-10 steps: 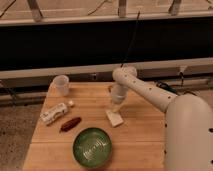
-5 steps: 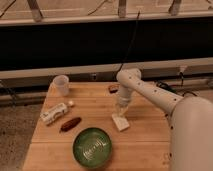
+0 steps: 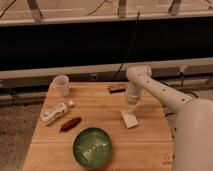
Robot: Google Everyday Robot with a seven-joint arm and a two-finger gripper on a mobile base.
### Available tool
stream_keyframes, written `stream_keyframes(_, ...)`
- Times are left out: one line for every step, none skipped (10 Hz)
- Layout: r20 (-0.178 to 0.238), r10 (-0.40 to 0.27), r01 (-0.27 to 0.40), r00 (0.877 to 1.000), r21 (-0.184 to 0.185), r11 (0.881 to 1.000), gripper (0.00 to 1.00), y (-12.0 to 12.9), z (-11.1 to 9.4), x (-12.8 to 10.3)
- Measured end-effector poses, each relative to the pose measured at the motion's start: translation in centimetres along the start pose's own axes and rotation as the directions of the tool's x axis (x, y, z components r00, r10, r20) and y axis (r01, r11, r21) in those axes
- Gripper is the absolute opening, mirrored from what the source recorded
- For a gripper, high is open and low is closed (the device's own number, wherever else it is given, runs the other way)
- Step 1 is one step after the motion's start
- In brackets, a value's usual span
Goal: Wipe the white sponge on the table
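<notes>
From my station I read the table (image 3: pixel 105 107) left to right: a clear cup (image 3: pixel 61 85) near the far left corner, a white plastic bottle (image 3: pixel 54 113) lying on its side toward the left edge, a dark brown oblong piece (image 3: pixel 70 124) just beside it, then a green bowl (image 3: pixel 92 147) close to the near edge. Right of centre is the white sponge (image 3: pixel 129 119), at the gripper's fingertips, its long axis running roughly from the far edge toward the near edge with a slight slant to the right. The gripper (image 3: pixel 130 107) comes down from the single arm directly over the sponge's far end, so the sponge lies straight below and slightly nearward of the tip. Whether it presses on the sponge or pinches it, I cannot tell. A small dark block (image 3: pixel 117 88) sits by the far edge, behind the arm. I judge any wiping stroke should run along the bare planks right of the bowl.
</notes>
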Motion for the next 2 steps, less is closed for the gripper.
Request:
stream_keyframes(-0.015,0.014,-0.014,1.000,0.002,1.000,0.00,-0.30,-0.20,0.95)
stream_keyframes(-0.025,0.024,-0.024,0.999,0.004,1.000,0.00,-0.63,-0.31,1.57)
